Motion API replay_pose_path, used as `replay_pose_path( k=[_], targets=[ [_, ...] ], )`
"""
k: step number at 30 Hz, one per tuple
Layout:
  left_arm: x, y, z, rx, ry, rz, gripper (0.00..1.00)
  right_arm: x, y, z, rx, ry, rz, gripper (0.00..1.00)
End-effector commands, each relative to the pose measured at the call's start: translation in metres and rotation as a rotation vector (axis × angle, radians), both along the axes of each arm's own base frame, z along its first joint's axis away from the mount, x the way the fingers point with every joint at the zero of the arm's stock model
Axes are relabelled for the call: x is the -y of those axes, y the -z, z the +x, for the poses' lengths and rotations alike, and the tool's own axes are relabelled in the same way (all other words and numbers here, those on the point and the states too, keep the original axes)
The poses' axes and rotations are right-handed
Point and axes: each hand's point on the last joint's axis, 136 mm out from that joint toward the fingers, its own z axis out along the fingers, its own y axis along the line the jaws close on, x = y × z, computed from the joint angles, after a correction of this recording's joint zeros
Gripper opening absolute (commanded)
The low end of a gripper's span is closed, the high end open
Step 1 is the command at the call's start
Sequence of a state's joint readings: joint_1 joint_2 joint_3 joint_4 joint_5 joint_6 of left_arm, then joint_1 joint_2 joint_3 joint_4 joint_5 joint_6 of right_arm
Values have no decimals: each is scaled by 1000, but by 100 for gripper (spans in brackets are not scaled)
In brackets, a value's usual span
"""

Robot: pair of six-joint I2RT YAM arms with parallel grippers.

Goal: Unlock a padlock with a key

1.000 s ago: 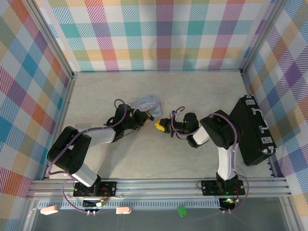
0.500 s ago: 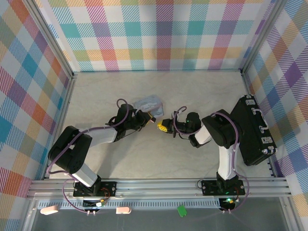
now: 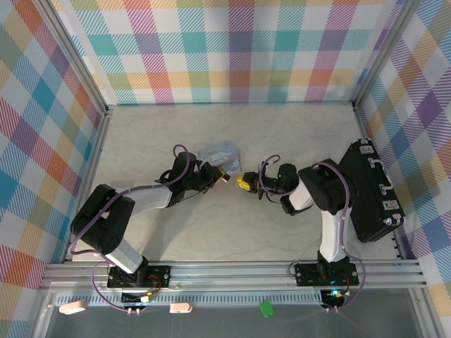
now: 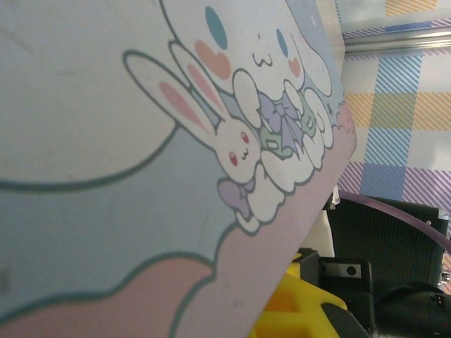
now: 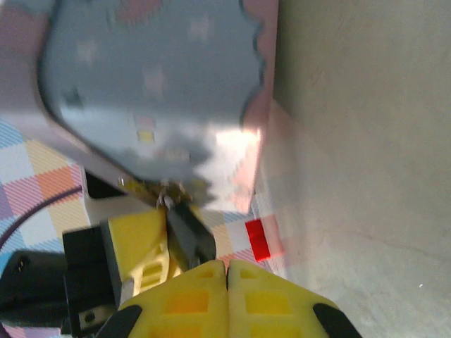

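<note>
Left tool [image 3: 225, 177] pinches the padlock [image 5: 187, 241] beside the tin [image 3: 215, 150], offering it to the tightly closed right tool [image 5: 227, 276] (holding what, unclear).

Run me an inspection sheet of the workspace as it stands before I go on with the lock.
Surface: pale marbled tabletop, no spills seen.
Job's things: padlock, a small dark body just off the tin's edge, beside a yellow finger of the left gripper; whether it is gripped, cannot tell. The key is too small to make out.
Clutter: cartoon-printed tin mid-table; black case by the right wall.
Grippers: left gripper shut, at the tin; right gripper shut, fingertips pressed together, facing the left one.
Cables: purple cables run along both arms; no snag seen.
Surroundings: plaid walls, aluminium frame.
</note>
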State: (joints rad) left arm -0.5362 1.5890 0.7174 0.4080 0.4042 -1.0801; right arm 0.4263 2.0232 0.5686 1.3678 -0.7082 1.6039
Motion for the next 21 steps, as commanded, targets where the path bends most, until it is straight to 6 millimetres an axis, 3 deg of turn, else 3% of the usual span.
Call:
replay_pose_path(
  k=[1, 7, 15, 21],
  targets=[
    [49, -28, -45, 0, 262, -105, 2, -1, -13, 18, 81, 65, 11, 0],
    [50, -30, -38, 15, 225, -110, 2, -21, -27, 4, 106, 18, 32, 0],
    [46, -31, -18, 27, 110, -136, 2, -35, -13, -23, 75, -4, 0, 0],
    [55, -34, -15, 18, 114, -210, 2, -39, -16, -21, 90, 3, 3, 0]
  ],
)
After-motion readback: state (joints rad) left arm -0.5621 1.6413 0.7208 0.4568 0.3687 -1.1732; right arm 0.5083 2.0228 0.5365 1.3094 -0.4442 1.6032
